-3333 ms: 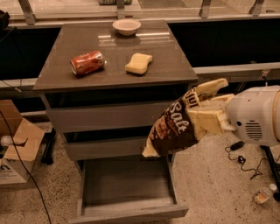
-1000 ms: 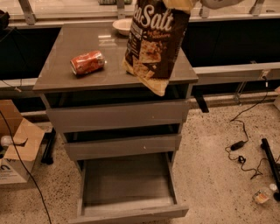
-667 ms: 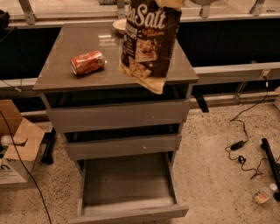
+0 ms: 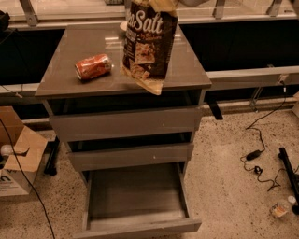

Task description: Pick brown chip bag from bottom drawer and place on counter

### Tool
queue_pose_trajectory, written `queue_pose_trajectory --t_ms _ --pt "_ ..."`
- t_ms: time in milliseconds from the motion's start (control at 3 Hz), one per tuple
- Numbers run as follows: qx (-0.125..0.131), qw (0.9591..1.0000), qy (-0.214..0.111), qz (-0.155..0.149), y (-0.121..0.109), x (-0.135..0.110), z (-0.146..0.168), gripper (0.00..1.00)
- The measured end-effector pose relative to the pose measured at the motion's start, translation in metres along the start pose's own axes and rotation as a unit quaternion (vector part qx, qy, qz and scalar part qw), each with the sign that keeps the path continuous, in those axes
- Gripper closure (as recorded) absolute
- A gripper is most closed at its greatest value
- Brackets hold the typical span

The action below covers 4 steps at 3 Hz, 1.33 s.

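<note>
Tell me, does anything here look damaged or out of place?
The can lies on its side on the counter and looks dented. The bottom drawer stands open with nothing in it. The bag hangs tilted above the counter, under the gripper at the top edge.

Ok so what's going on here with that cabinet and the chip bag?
The robot's gripper, barely in view at the top edge, holds the brown chip bag by its top, so the bag hangs over the counter beside a crushed red can. The bottom drawer is pulled open with nothing visible inside. The bag has not yet been released.
</note>
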State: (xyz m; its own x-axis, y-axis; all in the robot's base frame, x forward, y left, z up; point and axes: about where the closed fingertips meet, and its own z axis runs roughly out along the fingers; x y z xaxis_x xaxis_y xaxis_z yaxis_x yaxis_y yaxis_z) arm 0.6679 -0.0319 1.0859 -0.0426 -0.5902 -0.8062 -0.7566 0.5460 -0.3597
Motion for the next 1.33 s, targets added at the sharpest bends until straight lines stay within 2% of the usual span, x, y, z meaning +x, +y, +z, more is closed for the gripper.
queue_pose_trajectory --t_ms 667,1333 --pt "-0.015 0.9997 0.014 0.015 -0.019 0.012 0.061 1.0" --pt "-0.048 0.9982 0.01 0.034 -0.023 0.011 0.126 1.0"
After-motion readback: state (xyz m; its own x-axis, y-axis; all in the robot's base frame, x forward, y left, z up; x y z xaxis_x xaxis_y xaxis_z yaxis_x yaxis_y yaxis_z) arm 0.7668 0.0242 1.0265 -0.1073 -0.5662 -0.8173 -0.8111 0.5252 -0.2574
